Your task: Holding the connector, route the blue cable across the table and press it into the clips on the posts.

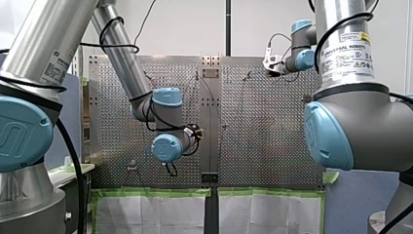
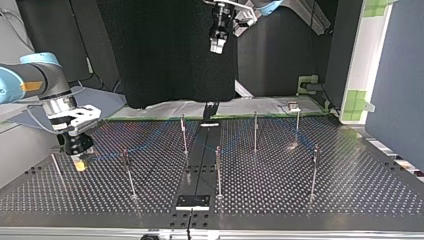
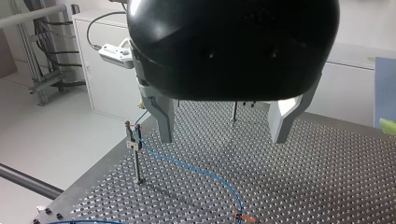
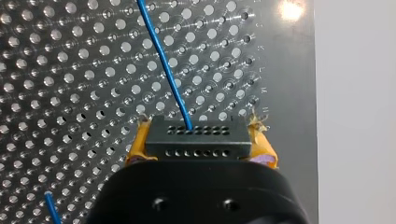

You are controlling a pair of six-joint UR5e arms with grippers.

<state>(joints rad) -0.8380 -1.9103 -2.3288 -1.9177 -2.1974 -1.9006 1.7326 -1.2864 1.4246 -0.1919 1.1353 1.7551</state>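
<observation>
My right gripper [image 4: 198, 134] is shut on the black connector [image 4: 194, 142], which sits between its yellow pads [image 4: 136, 145] just above the perforated table. The blue cable [image 4: 164, 63] leaves the connector's face and runs away over the holes. At the top view's left, the right gripper [image 2: 80, 161] hangs low beside a post [image 2: 128, 170]. My left gripper [image 3: 223, 134] is open and empty, raised high over the table [image 2: 217, 46]. Below it the blue cable [image 3: 196, 169] sits in the clip of a post [image 3: 134, 140] and curves off across the plate.
Several thin posts [image 2: 218, 170] stand upright across the perforated table [image 2: 350, 195]. A dark strip with a small plate [image 2: 192, 201] runs down its middle. A black cloth [image 2: 165, 55] hangs behind the far edge. The table edge lies close beyond the clipped post [image 3: 84, 179].
</observation>
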